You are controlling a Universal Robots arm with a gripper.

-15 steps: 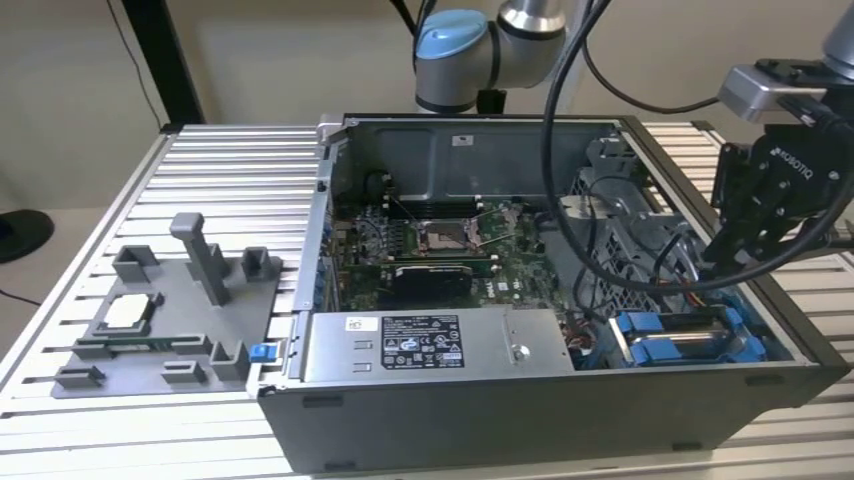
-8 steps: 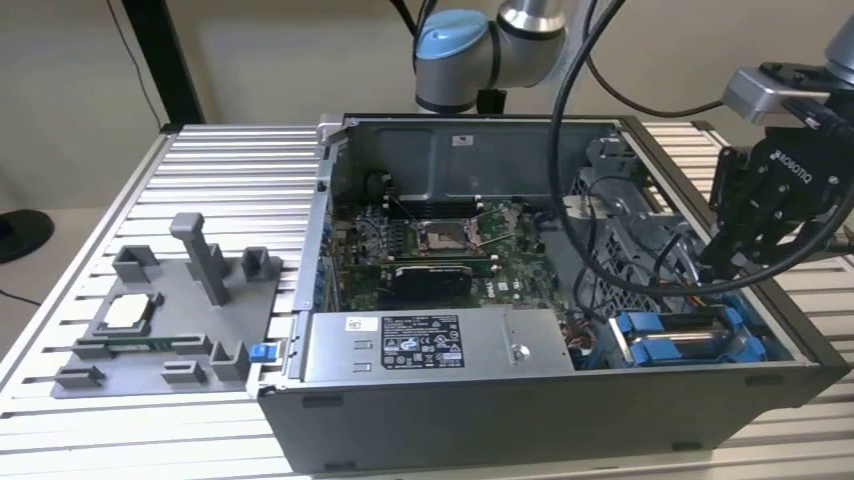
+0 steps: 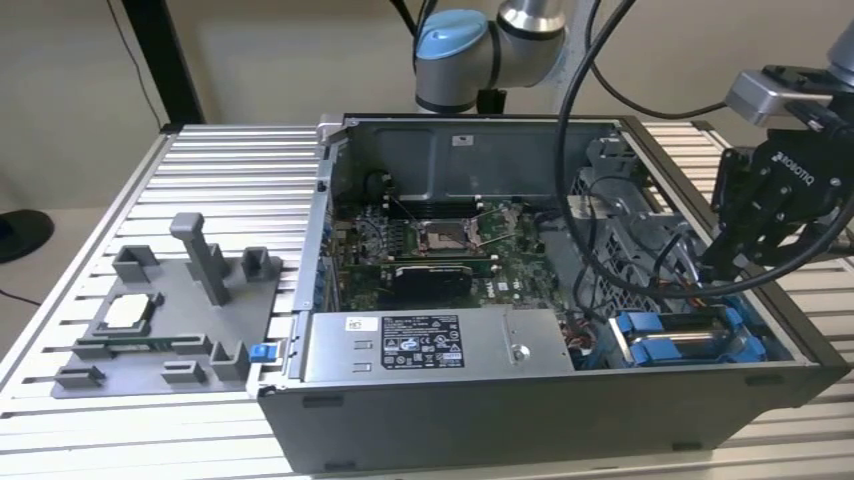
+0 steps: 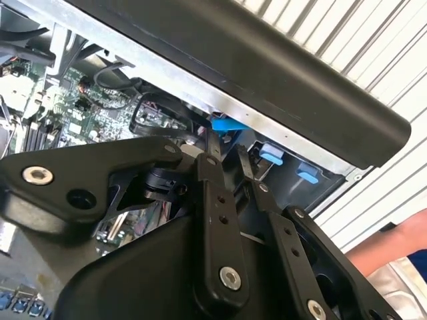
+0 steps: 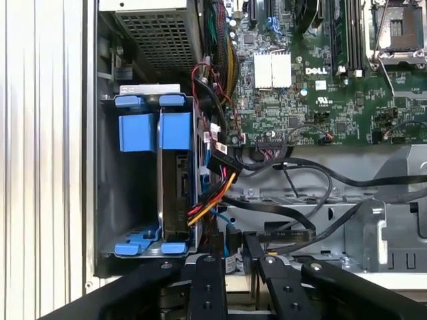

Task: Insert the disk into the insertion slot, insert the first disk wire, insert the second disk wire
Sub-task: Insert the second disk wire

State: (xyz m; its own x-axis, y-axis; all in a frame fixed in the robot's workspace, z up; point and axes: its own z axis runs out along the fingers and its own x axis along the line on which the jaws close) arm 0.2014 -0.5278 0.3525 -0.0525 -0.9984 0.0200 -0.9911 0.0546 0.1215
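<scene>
The disk [image 5: 175, 193] stands on edge in the insertion slot [image 5: 140, 101] — coloured wires [image 5: 212, 200] meet its side. The gripper [image 5: 228, 244] hangs just beside it; it is open.

A power supply box [image 3: 434, 345] adjoins the motherboard [image 3: 441, 245]; a grey fixture [image 3: 160, 320] rests on the table [image 3: 227, 170].

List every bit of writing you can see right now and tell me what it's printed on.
On the power supply box: a black-and-white label, its print too fine to read.
On the circuit board: white brand lettering and white stickers; the small print on them cannot be read.
On the gripper: white brand lettering along its black body.
No other signs or numbers can be made out.
</scene>
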